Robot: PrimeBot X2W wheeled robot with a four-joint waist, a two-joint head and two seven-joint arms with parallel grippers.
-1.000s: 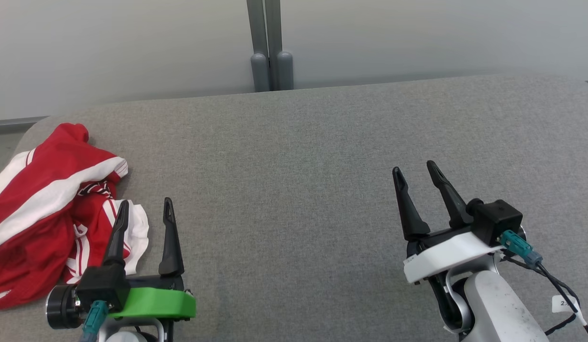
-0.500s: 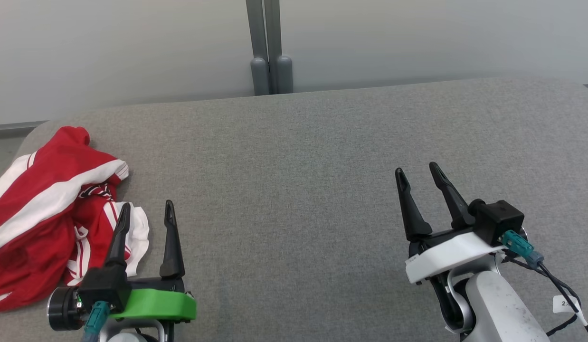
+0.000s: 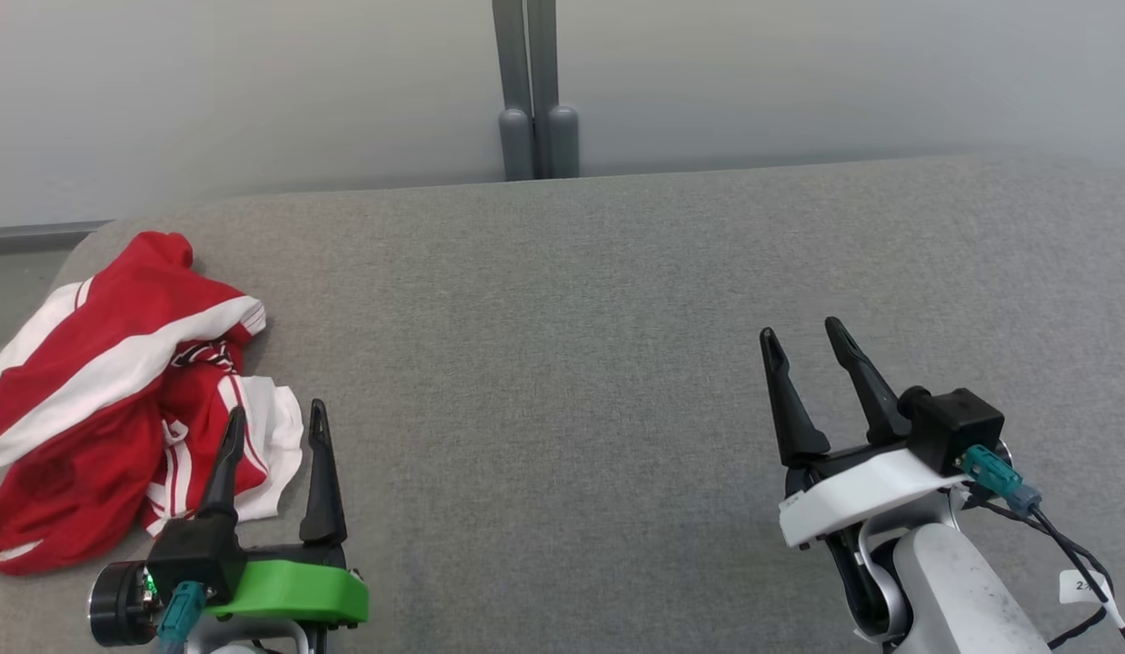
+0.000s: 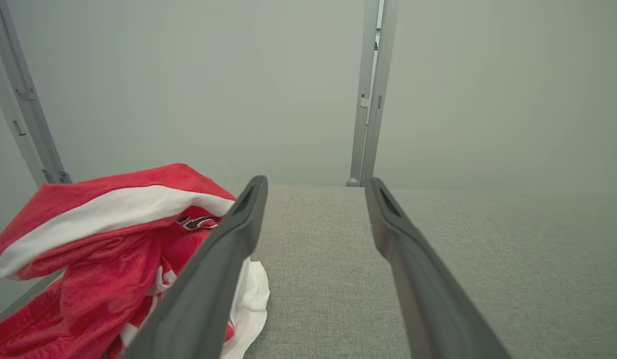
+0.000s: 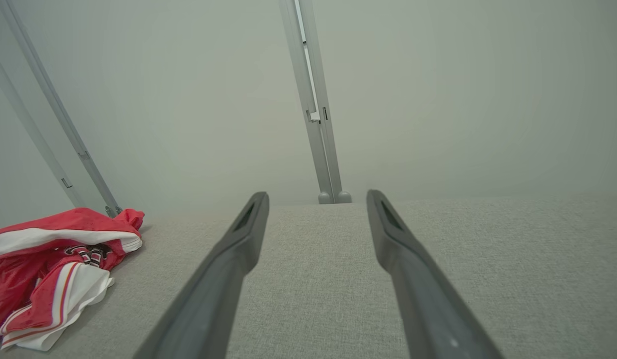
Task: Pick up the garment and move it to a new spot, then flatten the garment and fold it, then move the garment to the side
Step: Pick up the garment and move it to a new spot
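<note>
Presently the left gripper, at the lower left of the head view, has its two fingers spread apart with nothing between them. Its left-hand finger lies across the white flap of the garment in that view; it stands well above the cloth and does not touch it. The right gripper, at the lower right, is likewise spread and empty, over bare grey table and well apart from the garment.

Change noted over the last second: the whole head view has shifted to the right, the grey post at the back and the garment alike, so the camera has turned, not the cloth. Against that, the left gripper's fingertips sit a little lower in the frame than a second ago. The right gripper has barely altered.

Assessment: the robot appears to be squaring itself to the garment before a first grasp. No part of the task is done yet; the pick-up is still to come.

Condition of the garment: a red piece with broad white bands, crumpled in a loose heap at the left of the frame, near the table's rounded far-left corner. A white section with thin red stripes lies nearest the left gripper, and a dark-trimmed fold shows mid-heap. Its layers overlap, so an edge may be hard to single out.
</note>
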